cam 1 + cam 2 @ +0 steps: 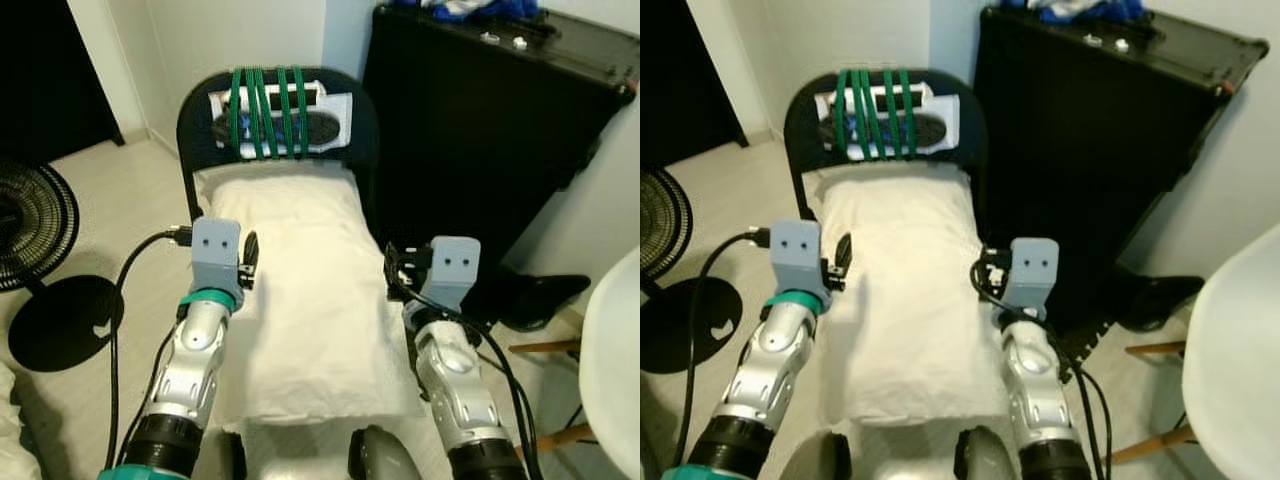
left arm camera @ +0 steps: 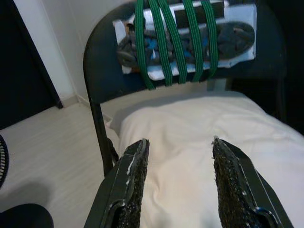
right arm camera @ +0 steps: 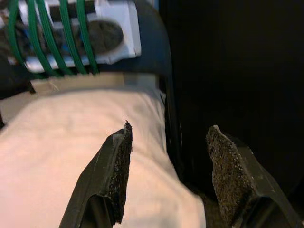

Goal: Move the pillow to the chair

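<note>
The left gripper [image 2: 178, 183] hangs wide open over the pillow's [image 1: 300, 290] left edge. The pillow already lies on the chair [image 1: 200, 110] seat. The right gripper [image 3: 168, 178], jaws wide, straddles its right edge. Placing looks done; next, withdraw both arms.

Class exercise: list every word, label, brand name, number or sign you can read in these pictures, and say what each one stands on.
None can be read.
The white pack strapped by green cords to the chair back shows print too blurred to make out.
</note>
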### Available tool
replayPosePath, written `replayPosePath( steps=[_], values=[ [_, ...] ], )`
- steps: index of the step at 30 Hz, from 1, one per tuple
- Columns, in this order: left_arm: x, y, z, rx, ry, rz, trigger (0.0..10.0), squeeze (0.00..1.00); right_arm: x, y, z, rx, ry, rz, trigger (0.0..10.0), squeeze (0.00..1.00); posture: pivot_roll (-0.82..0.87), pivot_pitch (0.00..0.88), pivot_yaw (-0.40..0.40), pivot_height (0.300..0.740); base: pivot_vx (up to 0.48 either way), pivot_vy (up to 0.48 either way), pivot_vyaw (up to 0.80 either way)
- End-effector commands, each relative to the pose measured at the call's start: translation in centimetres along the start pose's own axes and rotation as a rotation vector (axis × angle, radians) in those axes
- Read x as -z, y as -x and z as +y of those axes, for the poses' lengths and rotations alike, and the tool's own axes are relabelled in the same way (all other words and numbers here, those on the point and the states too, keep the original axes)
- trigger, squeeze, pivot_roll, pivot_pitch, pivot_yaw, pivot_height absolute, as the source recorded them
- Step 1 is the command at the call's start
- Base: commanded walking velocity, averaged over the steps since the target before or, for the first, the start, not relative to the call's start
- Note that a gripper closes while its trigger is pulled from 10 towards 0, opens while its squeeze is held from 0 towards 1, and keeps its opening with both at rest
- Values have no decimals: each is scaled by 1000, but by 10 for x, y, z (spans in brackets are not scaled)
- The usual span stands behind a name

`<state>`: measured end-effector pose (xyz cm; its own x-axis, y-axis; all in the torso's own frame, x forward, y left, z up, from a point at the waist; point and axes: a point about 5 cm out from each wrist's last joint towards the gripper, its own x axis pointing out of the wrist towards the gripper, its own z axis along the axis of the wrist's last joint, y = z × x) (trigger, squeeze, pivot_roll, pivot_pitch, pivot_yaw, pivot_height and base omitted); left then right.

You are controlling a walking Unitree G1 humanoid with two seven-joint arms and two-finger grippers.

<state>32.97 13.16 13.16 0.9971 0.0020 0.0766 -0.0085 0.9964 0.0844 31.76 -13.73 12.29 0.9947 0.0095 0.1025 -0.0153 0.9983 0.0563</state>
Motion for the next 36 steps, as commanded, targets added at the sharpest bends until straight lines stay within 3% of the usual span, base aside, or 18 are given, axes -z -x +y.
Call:
replayPosePath(
  steps=[1,17,18,26,27,36],
  values=[
    [2,3,0,5,-10,14,10000,0,4,3,-1,9,1,20,10000,0,6,0,7,718,0,0,0],
    [2,5,1,-2,1,40,10000,0,11,8,-9,37,-40,66,10000,0,0,0,14,740,0,0,0],
    [3,4,3,-19,2,52,10000,0,17,8,-9,36,-76,115,10000,0,-1,0,13,740,0,0,0],
    [8,4,9,-53,-35,106,10000,0,20,7,-14,57,-96,140,10000,0,2,0,8,740,0,0,0],
    [12,4,8,-29,-15,157,10000,0,21,6,-14,58,-137,157,10000,0,1,0,3,740,0,0,0],
    [6,1,3,-2,-12,119,10000,0,20,5,-13,47,-71,150,10000,0,-7,0,1,740,0,0,0]
  ],
)
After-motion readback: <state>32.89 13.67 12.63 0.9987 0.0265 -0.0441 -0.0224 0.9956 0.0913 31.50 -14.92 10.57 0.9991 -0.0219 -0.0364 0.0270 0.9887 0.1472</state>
